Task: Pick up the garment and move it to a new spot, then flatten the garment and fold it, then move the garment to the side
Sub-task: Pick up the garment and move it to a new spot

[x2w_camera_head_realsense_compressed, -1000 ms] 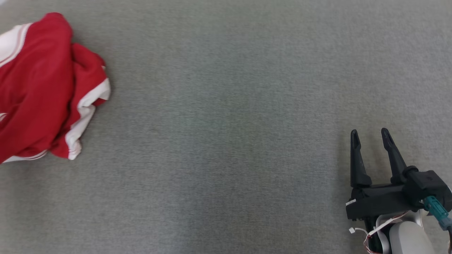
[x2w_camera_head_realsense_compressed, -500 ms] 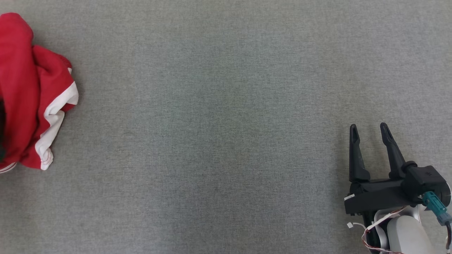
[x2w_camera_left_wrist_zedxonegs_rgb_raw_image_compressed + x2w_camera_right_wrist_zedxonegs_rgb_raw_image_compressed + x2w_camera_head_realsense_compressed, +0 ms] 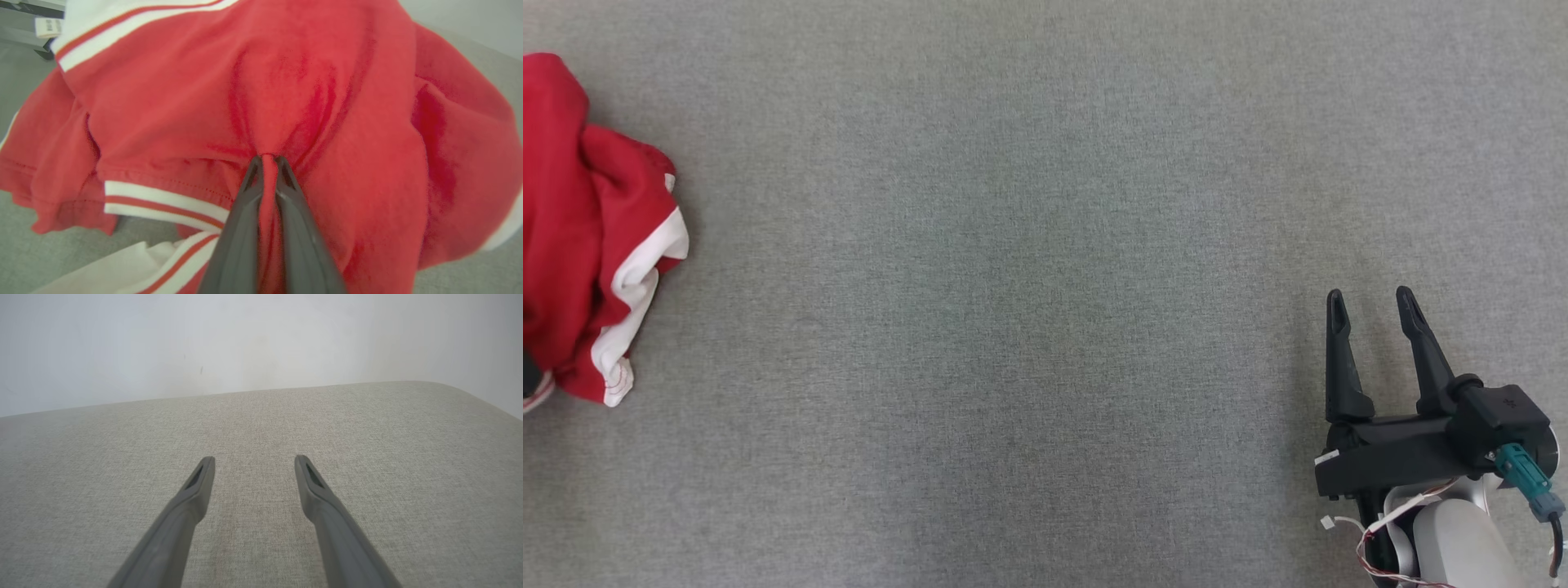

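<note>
Left end effector pinches red garment; white tag print illegible.

The surface was covered in grey woven cloth, flat and even, and one far corner of it was rounded. On it, off at the left side, sat a crumpled red garment with white bands, bunched in a heap of folds.

Your setting reads as plain test lab, exact kind unclear: broad grey woven-fabric surface with rounded corner, bare white wall right behind it, red garment bunched on surface as work piece.
</note>
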Robot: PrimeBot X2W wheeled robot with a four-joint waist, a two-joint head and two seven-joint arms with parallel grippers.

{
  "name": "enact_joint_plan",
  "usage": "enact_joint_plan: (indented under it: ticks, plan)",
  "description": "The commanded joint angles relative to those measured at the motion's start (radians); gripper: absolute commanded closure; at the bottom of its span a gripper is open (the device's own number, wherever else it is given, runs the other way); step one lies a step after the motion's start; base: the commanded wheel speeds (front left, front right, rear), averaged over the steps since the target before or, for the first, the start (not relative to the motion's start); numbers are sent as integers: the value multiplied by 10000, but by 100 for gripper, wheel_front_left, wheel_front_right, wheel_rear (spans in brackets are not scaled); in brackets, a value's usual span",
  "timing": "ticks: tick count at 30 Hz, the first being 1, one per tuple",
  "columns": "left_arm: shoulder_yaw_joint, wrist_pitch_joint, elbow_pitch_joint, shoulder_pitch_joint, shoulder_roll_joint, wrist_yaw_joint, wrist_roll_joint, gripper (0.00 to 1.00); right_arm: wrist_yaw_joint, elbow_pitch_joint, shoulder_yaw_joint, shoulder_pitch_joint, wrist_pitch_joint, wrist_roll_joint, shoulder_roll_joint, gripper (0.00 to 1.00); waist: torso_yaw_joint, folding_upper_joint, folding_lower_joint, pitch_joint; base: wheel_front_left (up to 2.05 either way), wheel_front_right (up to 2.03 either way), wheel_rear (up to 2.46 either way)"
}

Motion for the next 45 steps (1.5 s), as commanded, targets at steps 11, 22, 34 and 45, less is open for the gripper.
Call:
enact_joint_plan:
  ticks: [11, 22, 34, 45]
  plan:
    - [-57, -2426, -666, -1312, 501, 160, 888, 100, -21, 360, 36, 213, -146, 373, -15, 0, 372, -1, 0, -842, 0, 0, 0]
    - [-583, -2634, -2995, -3083, 730, 388, 1778, 100, -21, 611, 190, 300, -164, 888, -15, 0, 137, -1, 0, -1513, 0, 0, 0]
    - [-1747, -1591, -5512, -4608, -480, 499, 1902, 100, -21, 458, 479, 439, -165, 1606, -13, 0, -1552, -1, 0, -1599, 0, 0, 0]
    - [-2862, -1755, -5182, -4209, -1763, 461, 1965, 100, -21, 340, 740, 486, -147, 2033, -12, 0, -2770, -1, 0, -1522, 0, 0, 0]
